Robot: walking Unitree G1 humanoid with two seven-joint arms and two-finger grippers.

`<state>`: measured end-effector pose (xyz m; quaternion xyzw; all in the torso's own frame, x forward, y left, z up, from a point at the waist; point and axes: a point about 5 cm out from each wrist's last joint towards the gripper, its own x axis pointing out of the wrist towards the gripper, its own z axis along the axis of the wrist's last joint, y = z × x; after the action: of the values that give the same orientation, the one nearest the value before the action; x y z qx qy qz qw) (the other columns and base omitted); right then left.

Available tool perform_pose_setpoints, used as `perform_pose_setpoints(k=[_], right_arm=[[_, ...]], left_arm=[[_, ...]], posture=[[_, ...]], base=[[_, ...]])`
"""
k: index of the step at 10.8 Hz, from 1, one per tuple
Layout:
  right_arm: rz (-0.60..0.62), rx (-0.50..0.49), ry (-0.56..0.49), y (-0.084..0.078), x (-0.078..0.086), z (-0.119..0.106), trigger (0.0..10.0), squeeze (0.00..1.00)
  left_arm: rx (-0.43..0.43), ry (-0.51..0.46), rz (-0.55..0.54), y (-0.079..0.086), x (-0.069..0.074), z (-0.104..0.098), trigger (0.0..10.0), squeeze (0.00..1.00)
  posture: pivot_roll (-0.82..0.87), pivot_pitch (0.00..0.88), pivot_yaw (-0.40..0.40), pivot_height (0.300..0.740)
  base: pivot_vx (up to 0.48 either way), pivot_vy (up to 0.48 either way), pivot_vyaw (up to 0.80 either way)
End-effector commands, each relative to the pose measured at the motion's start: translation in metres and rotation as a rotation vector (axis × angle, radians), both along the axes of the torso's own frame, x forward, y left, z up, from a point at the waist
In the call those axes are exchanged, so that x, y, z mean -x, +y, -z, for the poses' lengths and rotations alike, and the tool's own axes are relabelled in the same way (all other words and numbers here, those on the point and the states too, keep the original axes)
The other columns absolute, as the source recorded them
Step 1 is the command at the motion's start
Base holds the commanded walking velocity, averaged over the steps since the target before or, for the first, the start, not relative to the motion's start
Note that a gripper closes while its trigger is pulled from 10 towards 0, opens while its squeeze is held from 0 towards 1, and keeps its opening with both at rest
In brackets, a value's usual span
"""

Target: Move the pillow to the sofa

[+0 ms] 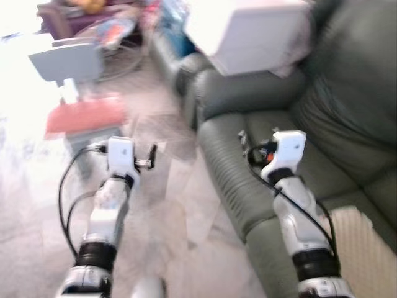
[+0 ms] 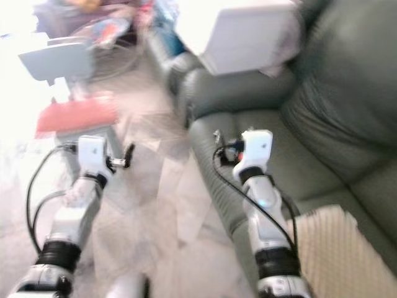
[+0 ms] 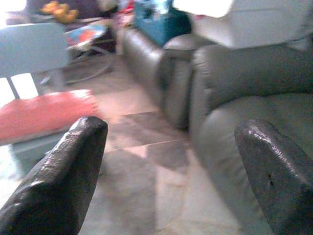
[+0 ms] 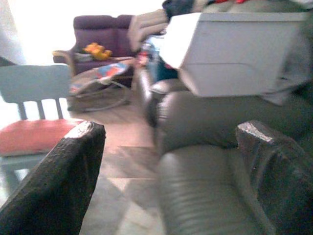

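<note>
A beige ribbed pillow [image 1: 366, 248] lies on the grey-green sofa [image 1: 273, 118], at the lower right beside my right arm. My right gripper [image 1: 247, 146] hangs over the front of the sofa seat, open, and the right wrist view shows nothing between its fingers [image 4: 68, 166]. My left gripper [image 1: 151, 158] is held over the tiled floor left of the sofa, also open and holding nothing [image 3: 171, 132]. Neither gripper touches the pillow.
A pale blue chair [image 1: 68, 62] with a red cushion [image 1: 84, 115] stands at the left. A white box [image 1: 254, 31] rests on the sofa's far armrest. A baby bouncer [image 1: 118, 37] and a purple couch [image 4: 102, 24] stand further back. Tiled floor [image 1: 180, 211] lies between chair and sofa.
</note>
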<state>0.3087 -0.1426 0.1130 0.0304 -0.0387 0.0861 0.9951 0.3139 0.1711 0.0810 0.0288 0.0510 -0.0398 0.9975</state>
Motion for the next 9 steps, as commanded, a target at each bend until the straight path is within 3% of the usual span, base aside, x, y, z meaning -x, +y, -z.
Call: perform_pose_setpoints(k=[1,4,6,9], right_arm=[[-0.022,0.001,-0.015,0.006,-0.002,-0.003,10.0,0.00],[-0.054,0.013,-0.030,0.013,-0.006,-0.005,10.0,0.00],[-0.056,0.008,-0.027,0.012,-0.007,-0.005,10.0,0.00],[0.096,0.065,-0.049,-0.018,0.004,-0.008,10.0,0.00]], left_arm=[[-0.013,-0.008,-0.018,0.004,-0.002,-0.002,10.0,0.00],[-0.019,-0.008,-0.047,0.005,-0.008,-0.003,10.0,0.00],[-0.024,0.005,-0.081,0.007,-0.009,-0.001,10.0,0.00],[-0.044,0.005,-0.078,0.017,-0.001,0.001,10.0,0.00]], posture=[[0.02,0.000,-0.041,0.740],[0.01,0.000,-0.044,0.740],[0.01,0.000,-0.051,0.740],[0.01,0.000,-0.045,0.740]], base=[[0.000,0.000,0.60],[0.000,0.000,0.15],[0.000,0.480,0.00],[0.000,0.480,0.00]])
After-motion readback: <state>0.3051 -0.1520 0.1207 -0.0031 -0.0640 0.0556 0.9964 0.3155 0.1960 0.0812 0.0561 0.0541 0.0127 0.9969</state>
